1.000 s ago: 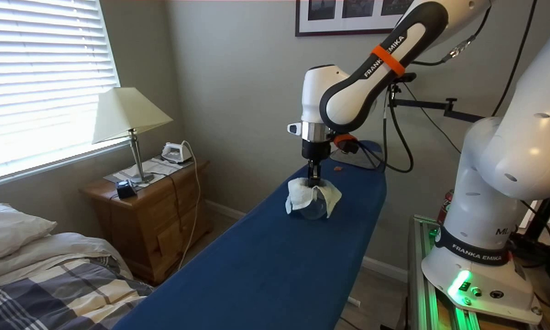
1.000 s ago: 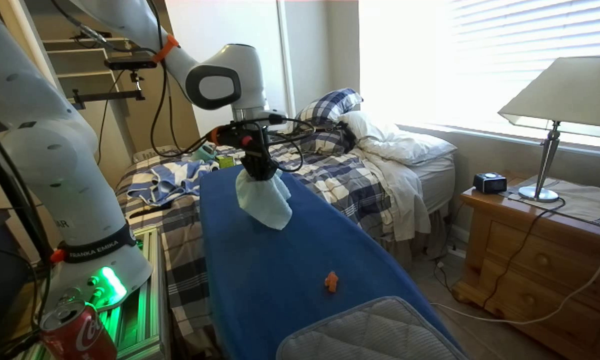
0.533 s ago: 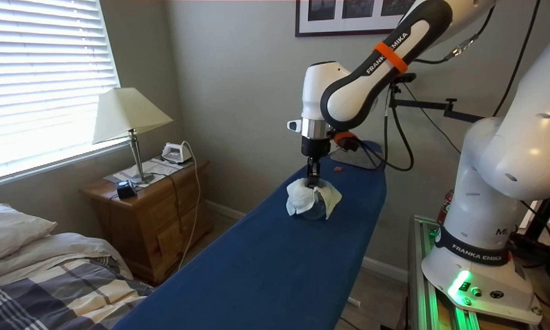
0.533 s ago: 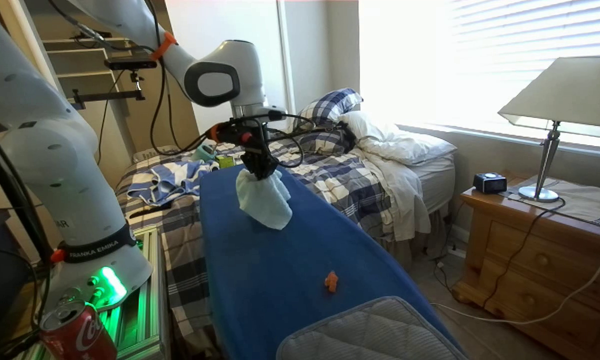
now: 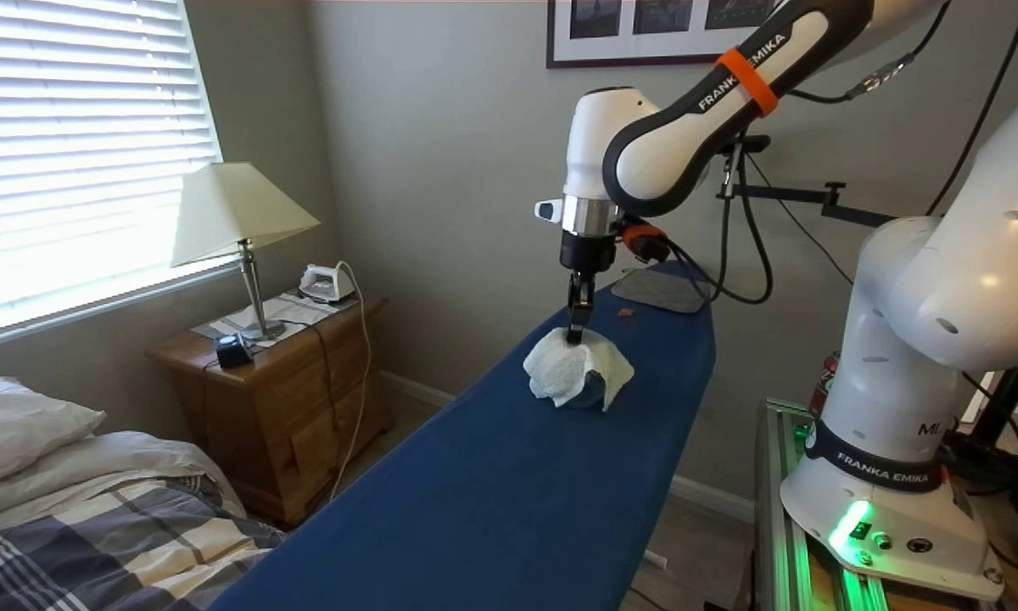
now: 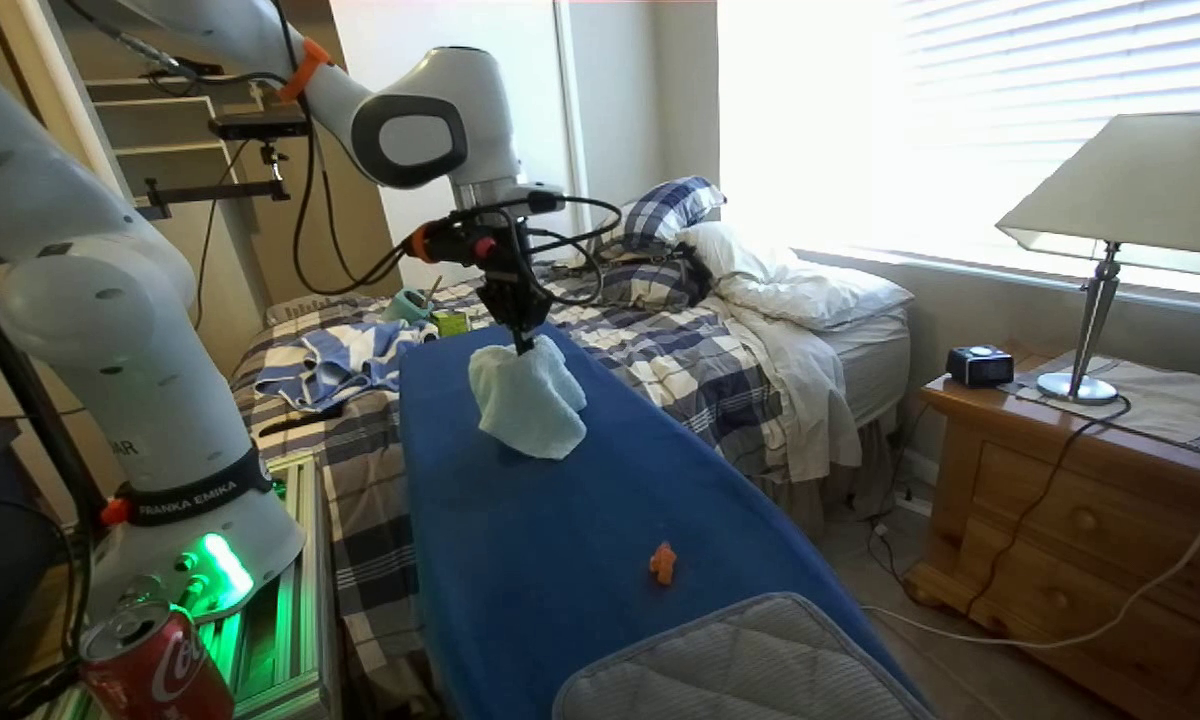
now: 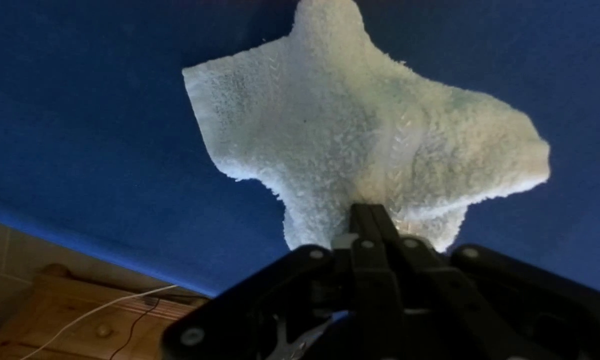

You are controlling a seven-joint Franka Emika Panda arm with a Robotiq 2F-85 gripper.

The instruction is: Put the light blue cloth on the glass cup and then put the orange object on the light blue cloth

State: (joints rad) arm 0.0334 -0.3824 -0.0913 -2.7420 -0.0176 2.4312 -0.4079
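The pale blue cloth (image 5: 564, 373) is draped over the clear glass cup (image 5: 592, 390), whose lower side shows below the cloth's edge. In the other views the cloth (image 6: 530, 405) (image 7: 330, 115) hides the cup. My gripper (image 5: 575, 338) points down at the cloth's top in both exterior views (image 6: 524, 345). In the wrist view its fingertips (image 7: 370, 207) are together on a fold of the cloth; how much fabric lies between them is hidden. The small orange object (image 6: 663, 564) lies apart on the dark blue board and also shows in an exterior view (image 5: 625, 312).
The dark blue ironing board (image 5: 441, 509) carries everything. A grey quilted pad (image 6: 740, 670) lies at its end near the orange object. A wooden nightstand (image 5: 280, 416) with a lamp and an iron (image 5: 327, 283), and a bed (image 6: 650, 360), stand beside it. A red can (image 6: 160, 665) stands by the robot base.
The arm has risen, and more of the fingers shows above the cloth. The cloth has puffed up into a dome and covers more of the cup. The orange object has not moved.
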